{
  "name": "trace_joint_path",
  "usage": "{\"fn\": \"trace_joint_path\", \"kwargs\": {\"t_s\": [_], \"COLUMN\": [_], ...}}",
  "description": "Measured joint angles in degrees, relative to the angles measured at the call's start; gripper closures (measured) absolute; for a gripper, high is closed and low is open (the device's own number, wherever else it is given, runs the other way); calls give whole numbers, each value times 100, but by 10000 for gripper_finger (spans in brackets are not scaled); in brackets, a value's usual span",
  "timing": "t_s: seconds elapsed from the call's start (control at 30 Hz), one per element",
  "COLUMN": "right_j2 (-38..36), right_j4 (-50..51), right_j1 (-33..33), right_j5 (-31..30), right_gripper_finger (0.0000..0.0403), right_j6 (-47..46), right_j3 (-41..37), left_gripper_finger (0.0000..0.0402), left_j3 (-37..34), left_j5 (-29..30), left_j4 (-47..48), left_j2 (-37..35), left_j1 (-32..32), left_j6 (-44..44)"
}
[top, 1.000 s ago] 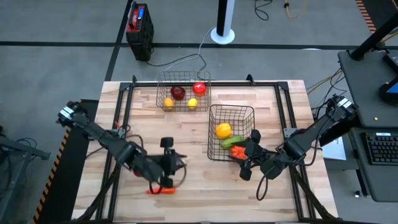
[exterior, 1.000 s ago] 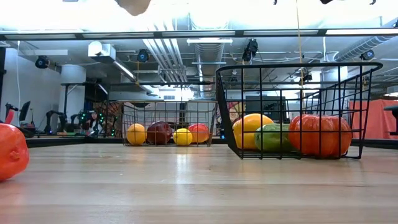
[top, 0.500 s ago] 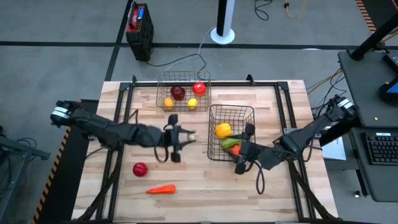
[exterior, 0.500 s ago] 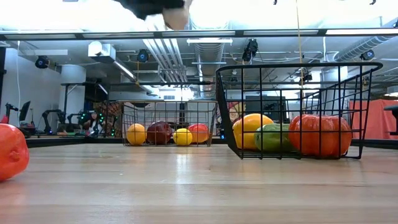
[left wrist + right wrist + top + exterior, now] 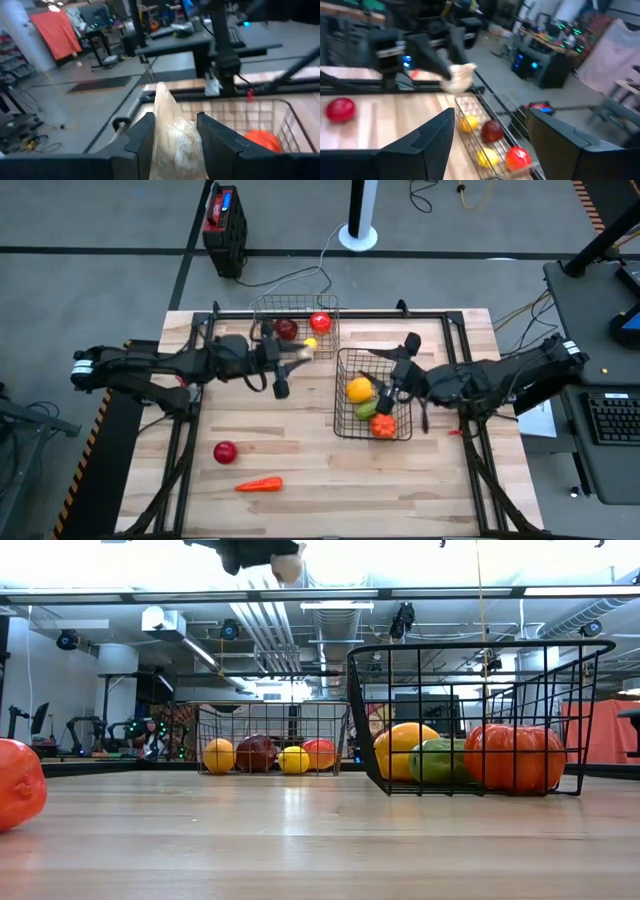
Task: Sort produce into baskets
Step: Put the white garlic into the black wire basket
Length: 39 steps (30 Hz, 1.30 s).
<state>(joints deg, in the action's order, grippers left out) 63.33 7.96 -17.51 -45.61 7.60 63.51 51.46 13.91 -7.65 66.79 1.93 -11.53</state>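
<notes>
My left gripper (image 5: 298, 354) is shut on the white garlic (image 5: 170, 135), high above the table at the near edge of the far basket (image 5: 262, 312). That basket holds dark red (image 5: 286, 329), red (image 5: 320, 322) and yellow (image 5: 310, 343) pieces. My right gripper (image 5: 390, 376) hovers open with nothing in it over the right basket (image 5: 340, 380), which holds a yellow-orange piece (image 5: 358, 389), a green cucumber (image 5: 366, 409) and an orange piece (image 5: 383, 426). A red piece (image 5: 225, 451) and the carrot (image 5: 258, 484) lie on the table at the near left. My left gripper pinches the garlic's bulb (image 5: 172, 145) between its two fingers (image 5: 140, 137). The pointed tip (image 5: 161, 91) sticks out past the fingertips. The fingers lie about level, pointing toward the table's right. The garlic is lifted clear of the table (image 5: 288, 562).
A black frame (image 5: 200, 330) runs around the wooden tabletop. Bare wood lies between the two baskets and the near edge. A red-and-black box (image 5: 222, 220) and a white post (image 5: 358, 230) stand on the floor beyond the far edge.
My left gripper has swung up from beside the carrot toward the far edge, carrying the garlic to the far basket. My right gripper has risen from the right basket's near right side and moved over it, rolling as it went.
</notes>
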Motion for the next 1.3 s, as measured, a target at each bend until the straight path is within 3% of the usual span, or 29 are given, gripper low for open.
{"fn": "trace_joint_path", "kwargs": {"t_s": [0.13,0.33,0.47,0.6,1.17,1.3], "right_j2": [-241,-174,-144,-148,280,271], "right_j4": [74,31,-10,10,-412,-401], "right_j1": [67,51,13,-167,-500,-500], "right_j5": [469,864,922,1454,1458,1459], "right_gripper_finger": [165,165,165,165,165,165], "right_j6": [249,252,-232,-611,-911,-725], "right_j3": [-91,-441,-442,-481,-687,-687], "left_gripper_finger": [285,285,285,285,285,285], "left_j3": [116,-36,-41,-150,-334,-420], "left_j5": [-27,-735,-760,-791,-628,-258], "left_j4": [131,185,166,183,-662,-1008], "left_j2": [-146,-79,-81,-147,137,156], "left_j1": [98,78,20,-250,-1250,-1535], "left_j6": [-347,-773,-84,423,994,995]}}
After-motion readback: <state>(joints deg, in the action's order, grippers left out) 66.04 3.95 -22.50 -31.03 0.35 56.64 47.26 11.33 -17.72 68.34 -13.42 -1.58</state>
